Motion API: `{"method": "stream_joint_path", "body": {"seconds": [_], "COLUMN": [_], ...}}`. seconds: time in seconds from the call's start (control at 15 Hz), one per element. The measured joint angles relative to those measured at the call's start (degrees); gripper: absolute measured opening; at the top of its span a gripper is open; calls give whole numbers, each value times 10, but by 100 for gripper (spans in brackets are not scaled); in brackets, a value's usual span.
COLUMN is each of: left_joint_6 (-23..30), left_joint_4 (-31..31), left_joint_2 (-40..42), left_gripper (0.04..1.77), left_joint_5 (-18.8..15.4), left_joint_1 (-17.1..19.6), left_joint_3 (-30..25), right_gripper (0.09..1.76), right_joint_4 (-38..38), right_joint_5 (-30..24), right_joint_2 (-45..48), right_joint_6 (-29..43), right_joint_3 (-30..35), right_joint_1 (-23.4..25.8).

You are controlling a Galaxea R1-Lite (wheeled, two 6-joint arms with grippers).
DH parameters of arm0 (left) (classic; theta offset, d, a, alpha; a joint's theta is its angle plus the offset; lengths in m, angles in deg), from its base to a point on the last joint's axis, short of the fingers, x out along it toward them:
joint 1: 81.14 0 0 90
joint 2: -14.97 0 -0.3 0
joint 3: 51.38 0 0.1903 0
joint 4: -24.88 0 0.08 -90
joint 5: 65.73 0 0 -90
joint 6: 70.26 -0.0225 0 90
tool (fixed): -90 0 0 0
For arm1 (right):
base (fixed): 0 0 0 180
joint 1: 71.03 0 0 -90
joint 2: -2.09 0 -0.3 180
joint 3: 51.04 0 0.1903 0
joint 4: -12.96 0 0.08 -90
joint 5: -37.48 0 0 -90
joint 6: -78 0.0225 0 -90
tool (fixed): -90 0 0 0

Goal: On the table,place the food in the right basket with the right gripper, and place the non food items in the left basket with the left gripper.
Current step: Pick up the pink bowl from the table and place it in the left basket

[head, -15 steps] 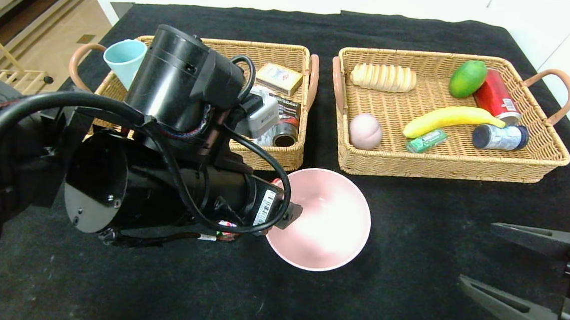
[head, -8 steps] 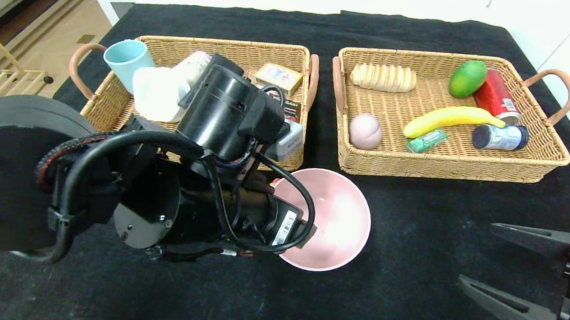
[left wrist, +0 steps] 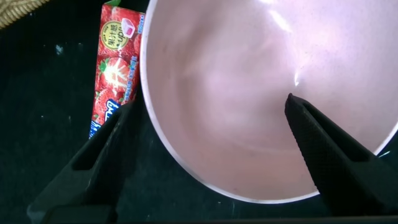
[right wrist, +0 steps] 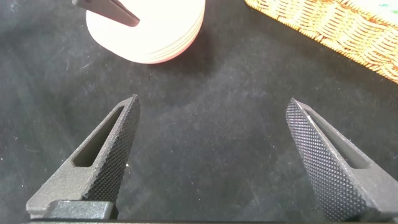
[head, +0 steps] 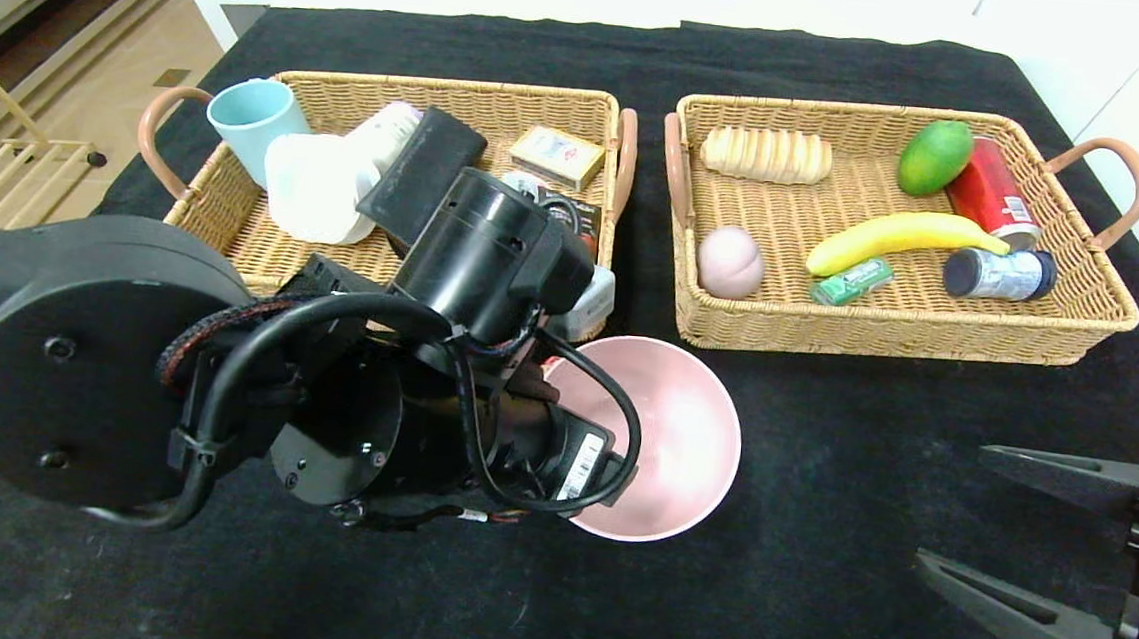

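The large pink bowl point(head: 677, 437) stands upright on the table point(head: 811, 597) in front of the two baskets. My left gripper point(left wrist: 209, 102) is open and straddles its left rim, one finger inside the bowl point(left wrist: 249, 87) and the other outside beside the red candy stick pack point(left wrist: 115, 62). In the head view my left arm point(head: 467, 352) hides those fingers. The black glasses case point(head: 424, 174) lies in the left basket point(head: 446, 85). The peach ball point(head: 731, 261) and bread loaf point(head: 766, 155) lie in the right basket point(head: 845, 108). My right gripper point(head: 954, 507) point(right wrist: 212, 101) hangs open and empty at the near right.
A light blue cup point(head: 248, 117), a white item point(head: 313, 186) and a small box point(head: 558, 155) share the left basket. A banana point(head: 896, 237), mango point(head: 935, 157), red can point(head: 994, 204), small tin point(head: 999, 274) and green pack point(head: 853, 279) share the right one.
My left arm has swung from over the left basket toward the pink bowl, uncovering the black case lying in that basket. The right arm has not moved.
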Motion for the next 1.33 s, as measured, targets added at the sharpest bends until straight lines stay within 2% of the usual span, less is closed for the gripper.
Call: {"method": "stream_joint_path", "body": {"seconds": [0.53, 0.73, 1.0, 1.07, 1.13, 1.33], "left_joint_6": [1, 1, 0, 1, 1, 1], "left_joint_4": [4, 5, 5, 6, 9, 7], "left_joint_2": [-7, -8, -10, -11, -11, -11], "left_gripper": [169, 117, 73, 24, 16, 16], "left_joint_5": [0, 0, 0, 1, -1, -1], "left_joint_1": [0, 1, 1, 2, 2, 3], "left_joint_3": [-2, -3, -8, -10, -10, -15], "right_gripper": [171, 171, 171, 171, 171, 171], "right_joint_4": [0, 0, 0, 0, 0, 0], "right_joint_5": [0, -1, 0, -1, -1, -1], "right_joint_2": [0, 0, -2, -3, -4, -4], "right_joint_6": [0, 0, 0, 0, 0, 0], "right_joint_3": [0, 1, 1, 1, 1, 1], "right_joint_1": [0, 0, 0, 0, 1, 1]}}
